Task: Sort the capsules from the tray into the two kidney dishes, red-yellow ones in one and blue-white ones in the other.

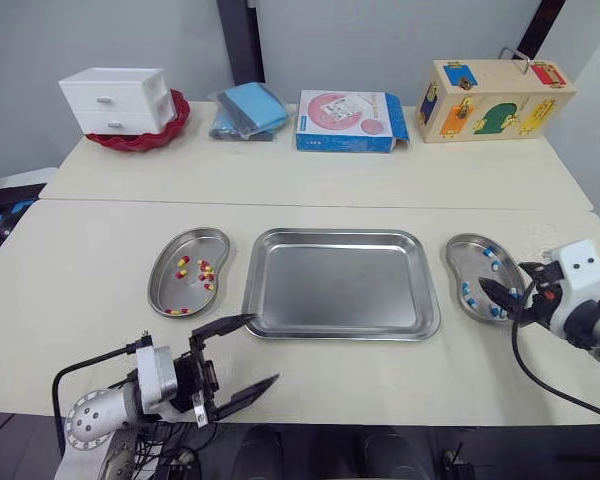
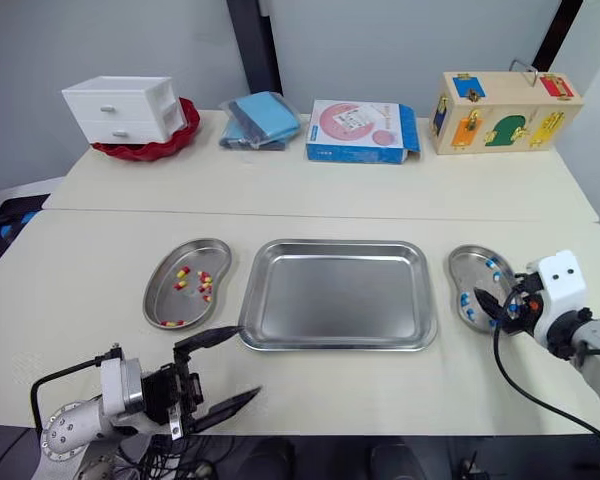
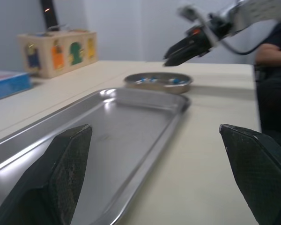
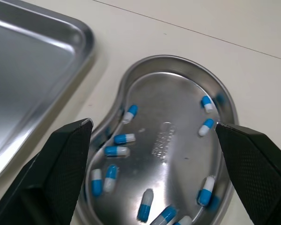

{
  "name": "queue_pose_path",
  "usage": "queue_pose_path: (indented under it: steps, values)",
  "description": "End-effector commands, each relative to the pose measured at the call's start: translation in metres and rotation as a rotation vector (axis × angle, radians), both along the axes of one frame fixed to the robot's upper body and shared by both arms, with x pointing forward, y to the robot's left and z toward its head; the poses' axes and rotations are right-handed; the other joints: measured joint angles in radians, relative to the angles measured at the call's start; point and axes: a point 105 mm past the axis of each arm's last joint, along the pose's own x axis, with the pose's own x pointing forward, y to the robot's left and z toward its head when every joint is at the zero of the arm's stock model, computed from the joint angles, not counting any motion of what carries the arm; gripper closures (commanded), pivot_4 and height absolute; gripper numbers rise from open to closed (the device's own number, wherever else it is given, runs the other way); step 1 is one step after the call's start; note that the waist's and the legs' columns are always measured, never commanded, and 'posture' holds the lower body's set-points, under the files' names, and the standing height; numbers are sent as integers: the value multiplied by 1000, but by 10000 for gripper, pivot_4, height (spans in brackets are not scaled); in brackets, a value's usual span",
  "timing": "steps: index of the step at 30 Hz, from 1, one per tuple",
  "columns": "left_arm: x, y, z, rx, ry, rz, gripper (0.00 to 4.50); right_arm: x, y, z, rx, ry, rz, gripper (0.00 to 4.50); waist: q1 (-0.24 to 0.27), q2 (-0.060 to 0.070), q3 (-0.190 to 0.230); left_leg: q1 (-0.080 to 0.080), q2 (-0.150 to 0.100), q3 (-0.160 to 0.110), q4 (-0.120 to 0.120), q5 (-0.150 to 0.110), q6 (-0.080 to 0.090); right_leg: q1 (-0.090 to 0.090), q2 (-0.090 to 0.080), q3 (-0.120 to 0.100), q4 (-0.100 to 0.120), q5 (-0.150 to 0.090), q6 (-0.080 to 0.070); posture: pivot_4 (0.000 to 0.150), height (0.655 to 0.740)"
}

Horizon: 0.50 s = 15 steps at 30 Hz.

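Note:
The steel tray (image 1: 340, 318) lies empty at the table's middle. The kidney dish (image 1: 166, 275) to its left holds several red-yellow capsules (image 1: 206, 270). The dish (image 1: 460, 262) to the tray's right holds several blue-white capsules (image 4: 122, 138). My left gripper (image 1: 262, 348) is open and holds nothing; it hangs near the tray's front left corner, by the table's front edge. My right gripper (image 1: 492, 291) hovers low over the right dish, open and holding nothing, as the right wrist view (image 4: 153, 124) shows. In the left wrist view the tray (image 3: 107, 136), the right dish (image 3: 157, 82) and the right gripper (image 3: 178, 49) appear.
On the far table stand a white drawer unit (image 1: 117, 100) in a red bowl (image 1: 175, 125), blue packets (image 1: 248, 110), a blue-pink box (image 1: 348, 121) and a wooden lock box (image 1: 492, 100). A person in dark clothes (image 3: 274, 84) is beyond the table's front edge.

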Motion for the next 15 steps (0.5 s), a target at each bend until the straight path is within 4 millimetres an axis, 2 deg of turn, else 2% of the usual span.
queue_pose_path:
  steps: [1,7,9,15]
  values:
    - [9,22,11,66,41,140,0,-13,-11,27,-42,-79,120,344,2,0,0,0,0,0,0,0,0,0,0,0,0,0,0,1500,7400]
    - [16,86,18,258,150,349,0,-30,-41,22,-146,29,280,344,4,-1,1,4,0,1,0,0,0,4,0,0,-1,0,0,1500,7400]
    - [16,111,15,342,202,404,0,-34,-51,14,-195,97,309,344,4,-1,1,4,0,1,0,0,0,4,0,1,-1,0,0,1500,7400]
    - [14,167,19,518,379,487,0,-40,-69,-4,-255,233,354,344,-4,-1,3,4,1,2,-1,0,0,2,0,1,-2,0,0,1500,7400]
